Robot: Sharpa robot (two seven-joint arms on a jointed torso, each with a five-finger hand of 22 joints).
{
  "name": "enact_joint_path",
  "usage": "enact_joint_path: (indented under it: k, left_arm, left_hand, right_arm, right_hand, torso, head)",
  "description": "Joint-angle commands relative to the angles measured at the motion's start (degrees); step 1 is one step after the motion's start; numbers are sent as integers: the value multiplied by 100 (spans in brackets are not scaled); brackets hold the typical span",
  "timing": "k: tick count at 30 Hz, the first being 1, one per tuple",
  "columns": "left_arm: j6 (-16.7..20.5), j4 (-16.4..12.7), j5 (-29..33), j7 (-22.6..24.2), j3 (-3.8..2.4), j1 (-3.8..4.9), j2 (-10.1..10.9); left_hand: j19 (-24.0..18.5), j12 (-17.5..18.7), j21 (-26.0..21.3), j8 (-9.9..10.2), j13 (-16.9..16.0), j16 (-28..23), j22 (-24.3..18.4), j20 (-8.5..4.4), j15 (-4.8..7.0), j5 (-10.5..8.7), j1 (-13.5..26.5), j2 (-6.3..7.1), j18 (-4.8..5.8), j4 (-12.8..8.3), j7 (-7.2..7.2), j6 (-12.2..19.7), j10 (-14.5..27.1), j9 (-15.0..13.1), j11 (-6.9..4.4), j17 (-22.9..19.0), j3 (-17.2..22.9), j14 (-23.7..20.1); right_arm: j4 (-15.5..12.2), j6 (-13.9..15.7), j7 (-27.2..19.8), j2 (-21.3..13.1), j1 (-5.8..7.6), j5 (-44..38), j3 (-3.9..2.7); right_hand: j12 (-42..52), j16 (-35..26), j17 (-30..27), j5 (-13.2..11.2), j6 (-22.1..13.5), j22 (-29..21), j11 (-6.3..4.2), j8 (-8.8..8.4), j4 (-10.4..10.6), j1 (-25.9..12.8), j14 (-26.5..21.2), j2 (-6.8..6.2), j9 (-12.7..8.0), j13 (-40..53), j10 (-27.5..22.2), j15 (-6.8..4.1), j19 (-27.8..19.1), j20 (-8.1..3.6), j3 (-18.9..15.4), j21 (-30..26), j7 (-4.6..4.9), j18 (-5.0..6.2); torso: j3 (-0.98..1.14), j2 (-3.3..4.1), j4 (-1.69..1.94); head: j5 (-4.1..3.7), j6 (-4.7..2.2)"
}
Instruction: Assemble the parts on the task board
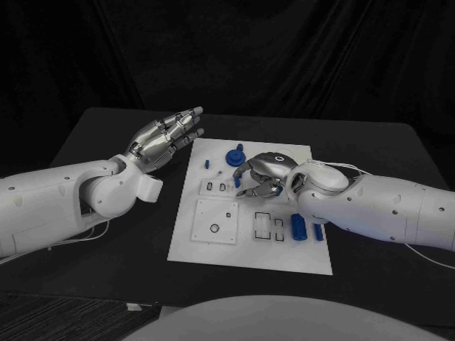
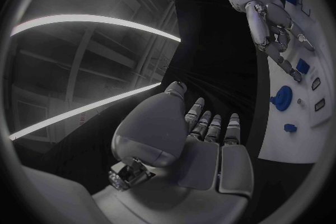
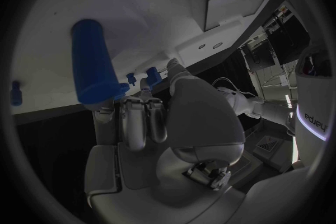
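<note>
A black table against a dark backdrop carries the white task board at its centre. The right hand is lowered over the middle of the board with its fingers curled downward. From the right wrist, its fingertips sit at a small blue part on the white surface, but whether the part is actually pinched cannot be told. A blue cylinder stands just beside these fingers. The left hand hangs flat beside the board's far left corner, fingers extended and close together, holding nothing. It is probably parked there to leave the board free for the other arm. On the board, a round blue knob stands near the far edge, a small blue pin lies to its left, and two short blue pieces lie near the right edge beside rectangular slots. A square recessed plate occupies the left half. Most parts appear unseated, so assembly is judged to be at an early stage.
</note>
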State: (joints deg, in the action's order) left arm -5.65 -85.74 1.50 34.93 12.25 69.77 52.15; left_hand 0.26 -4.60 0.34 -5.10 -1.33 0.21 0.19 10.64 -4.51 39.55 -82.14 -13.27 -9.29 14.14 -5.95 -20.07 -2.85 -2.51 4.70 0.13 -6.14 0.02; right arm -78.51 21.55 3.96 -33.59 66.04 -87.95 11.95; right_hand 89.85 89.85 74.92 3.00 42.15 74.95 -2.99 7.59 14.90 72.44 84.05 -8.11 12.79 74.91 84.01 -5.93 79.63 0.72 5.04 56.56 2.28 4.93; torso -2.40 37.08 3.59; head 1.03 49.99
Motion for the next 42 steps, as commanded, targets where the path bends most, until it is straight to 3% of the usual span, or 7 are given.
enact_joint_path:
  k: [1, 19, 22, 30, 34, 38, 42]
  left_arm:
    - [-79, -6, -1, 36, -5, -8, -17]
    - [138, -7, -283, 88, -6, -11, -47]
    - [509, -51, -752, 193, -6, -10, -29]
    - [1706, -258, -1801, 366, -11, 169, 102]
    - [2287, -204, -2607, 143, -12, 462, 26]
    - [2606, -120, -3215, -111, -12, 745, -80]
    - [2733, -109, -3841, -660, -13, 1004, -130]
  left_hand:
    - [12, -29, -4, -32, -9, -10, 8, 41, -30, 34, -42, 3, -89, 1, -19, -29, -10, -8, 24, -7, 45, 2]
    - [28, -99, 6, -27, -15, 5, 17, 52, -22, -60, -243, 143, -98, -192, -3, 0, 4, -4, 19, -1, 167, 8]
    - [1028, -1459, 612, -141, -319, 1100, 381, 522, -397, -507, -288, 323, -101, -84, 31, -328, -858, -46, 515, 359, 368, 897]
    - [4033, -4034, 2246, -514, -1060, 3959, 1129, 538, -633, -1496, -296, 649, -65, 244, -90, -1160, -1996, -106, 850, 1109, 320, 2958]
    - [5402, -5902, 3538, -689, -2100, 6003, 1815, 142, -139, -2940, 876, 756, -107, 222, -139, -1558, -3462, -132, 384, 2052, -449, 4480]
    - [5548, -6801, 4715, -912, -3314, 7098, 2702, -173, 199, -2968, 807, 724, -112, 254, -154, -1863, -4096, -154, 15, 2799, -659, 4841]
    - [6681, -8072, 7115, -1250, -7000, 8514, 5676, -377, 361, -2871, 880, 660, 284, 230, -220, -2194, -7169, -156, -114, 6580, -859, 7454]
  right_arm:
    - [-136, 436, -104, -75, 87, -22, -7]
    - [-954, 1531, -454, -907, 675, -22, -7]
    - [-1148, 1660, -465, -1159, 718, -21, -7]
    - [-1654, 1930, -416, -1829, 949, -21, -7]
    - [-1818, 1917, -358, -2069, 1049, -21, -6]
    - [-1801, 1989, -336, -2076, 1088, -21, -6]
    - [-1704, 2050, -301, -1952, 1108, -21, -6]
  right_hand:
    - [15, 15, 1508, -19, -29, 492, 52, 20, 162, -37, 595, -45, -30, 1509, 599, 39, 18, 22, -100, -45, 12, 115]
    - [15, -83, 1370, -13, -792, 504, -61, -236, 202, -78, 555, -97, -371, 1509, 599, -50, 11, -50, -324, -170, -121, 134]
    - [15, -66, 1395, -14, -247, 519, 11, -51, 186, -95, 563, 96, -271, 1509, 599, -12, 25, -37, -258, -148, -12, 118]
    - [15, 15, 1508, 39, 868, 701, 193, 651, 172, -177, 595, 392, 23, 1509, 599, 140, 246, 100, -220, 336, 195, 35]
    - [15, 15, 1508, 39, 928, 723, 196, 735, 178, -191, 595, 407, 71, 1509, 599, 145, 264, 109, -227, 375, 195, 31]
    - [15, 15, 1508, 49, 937, 722, 197, 763, 176, -205, 595, 423, 88, 1509, 599, 147, 260, 112, -228, 354, 196, 35]
    - [15, 15, 1508, 57, 942, 722, 197, 772, 175, -203, 595, 429, 94, 1509, 599, 148, 259, 113, -225, 349, 197, 36]
  torso:
    - [-1, -3, 0]
    - [-3, 0, 4]
    - [-2, -3, 0]
    - [-1, -3, 2]
    - [1, -1, -1]
    - [17, -19, 1]
    - [65, -63, -28]
  head:
    - [4, 1]
    - [51, 1]
    - [73, 1]
    - [161, 1]
    - [130, 1]
    - [54, 1]
    - [-20, 1]
